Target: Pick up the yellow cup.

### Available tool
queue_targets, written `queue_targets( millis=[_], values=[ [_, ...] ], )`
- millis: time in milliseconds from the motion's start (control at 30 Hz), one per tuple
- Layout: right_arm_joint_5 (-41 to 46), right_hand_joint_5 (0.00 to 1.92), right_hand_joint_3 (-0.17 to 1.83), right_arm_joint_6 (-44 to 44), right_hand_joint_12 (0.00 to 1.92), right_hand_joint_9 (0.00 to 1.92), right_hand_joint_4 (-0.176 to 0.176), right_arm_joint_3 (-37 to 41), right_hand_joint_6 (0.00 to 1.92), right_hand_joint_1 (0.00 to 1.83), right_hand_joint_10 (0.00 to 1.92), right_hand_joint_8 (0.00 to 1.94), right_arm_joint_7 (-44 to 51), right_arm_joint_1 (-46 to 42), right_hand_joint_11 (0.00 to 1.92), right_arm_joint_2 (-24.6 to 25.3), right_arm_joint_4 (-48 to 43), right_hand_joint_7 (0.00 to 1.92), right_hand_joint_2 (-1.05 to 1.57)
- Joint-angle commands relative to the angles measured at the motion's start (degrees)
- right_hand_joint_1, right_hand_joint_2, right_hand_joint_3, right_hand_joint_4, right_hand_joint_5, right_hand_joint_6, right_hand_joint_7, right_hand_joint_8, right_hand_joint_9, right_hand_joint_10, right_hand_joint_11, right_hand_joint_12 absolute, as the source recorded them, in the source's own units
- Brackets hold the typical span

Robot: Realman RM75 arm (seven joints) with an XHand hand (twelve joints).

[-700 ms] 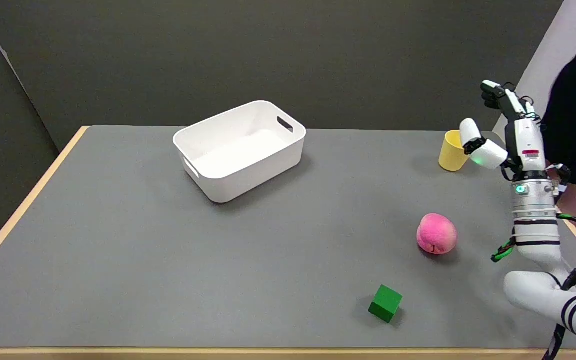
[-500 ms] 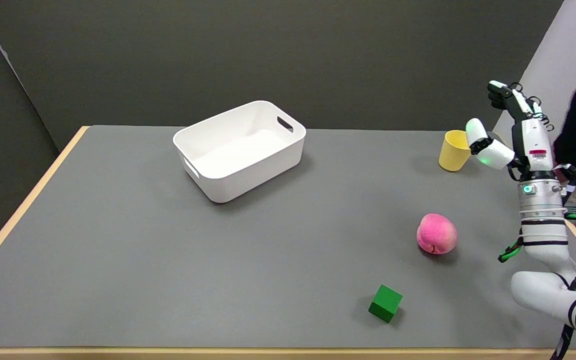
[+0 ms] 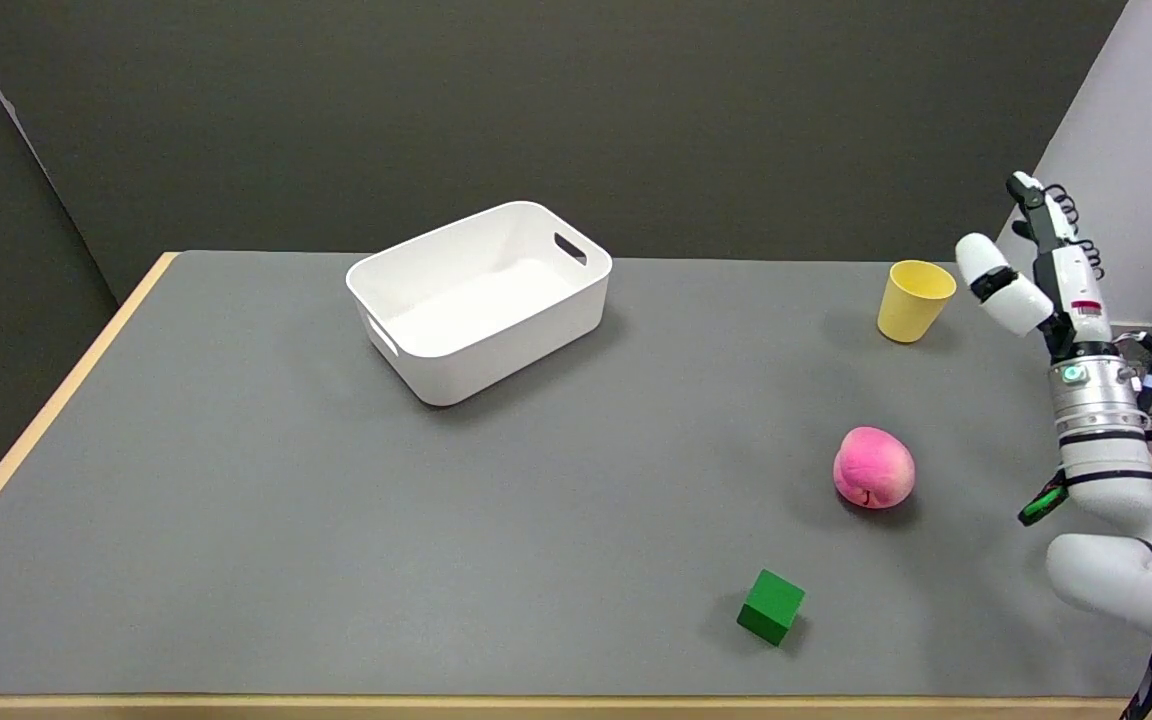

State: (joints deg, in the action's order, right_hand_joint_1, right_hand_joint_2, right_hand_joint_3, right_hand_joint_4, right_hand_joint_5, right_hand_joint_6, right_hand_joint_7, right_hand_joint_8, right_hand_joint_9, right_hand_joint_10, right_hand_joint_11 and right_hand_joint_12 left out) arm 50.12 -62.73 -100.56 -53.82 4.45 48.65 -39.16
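One small yellow plastic cup stands upright, mouth up; your right hand hovers beside it, fingers spread, empty.

Cup far right, bin left, block nearest

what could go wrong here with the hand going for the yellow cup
The yellow cup stands upright, untouched, near the table's far right corner; a sideways bump from the right hand, open just to its right, could tip it or push it away. The thumb is closest to the rim, so closing the fingers now would likely miss or only clip the rim.
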Motion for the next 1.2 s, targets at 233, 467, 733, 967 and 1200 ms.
queue_targets(
  millis=[233,467,733,967,1200],
  values=[
    [-5.8,0.01,0.98,30.7,0.69,0.00,-0.072,-1.3,0.20,0.20,0.30,0.16,-25.8,18.4,0.00,-1.3,21.3,0.00,0.59],
    [-5.1,0.05,0.98,33.5,0.76,0.03,-0.062,-0.4,0.16,0.14,0.39,0.19,-28.5,22.5,0.00,0.6,27.6,0.07,0.58],
    [-2.6,0.07,1.00,34.9,0.64,0.04,-0.057,-0.3,0.17,0.13,0.36,0.19,-28.1,23.5,0.00,1.8,27.6,0.08,0.59],
    [-3.0,0.07,1.00,35.3,0.62,0.04,-0.052,-0.8,0.17,0.13,0.34,0.19,-28.0,26.4,0.00,3.5,29.4,0.08,0.59],
    [-3.2,0.08,1.01,35.3,0.62,0.05,-0.042,-1.4,0.19,0.15,0.34,0.20,-27.9,27.5,0.00,3.9,29.1,0.09,0.59]
  ],
)
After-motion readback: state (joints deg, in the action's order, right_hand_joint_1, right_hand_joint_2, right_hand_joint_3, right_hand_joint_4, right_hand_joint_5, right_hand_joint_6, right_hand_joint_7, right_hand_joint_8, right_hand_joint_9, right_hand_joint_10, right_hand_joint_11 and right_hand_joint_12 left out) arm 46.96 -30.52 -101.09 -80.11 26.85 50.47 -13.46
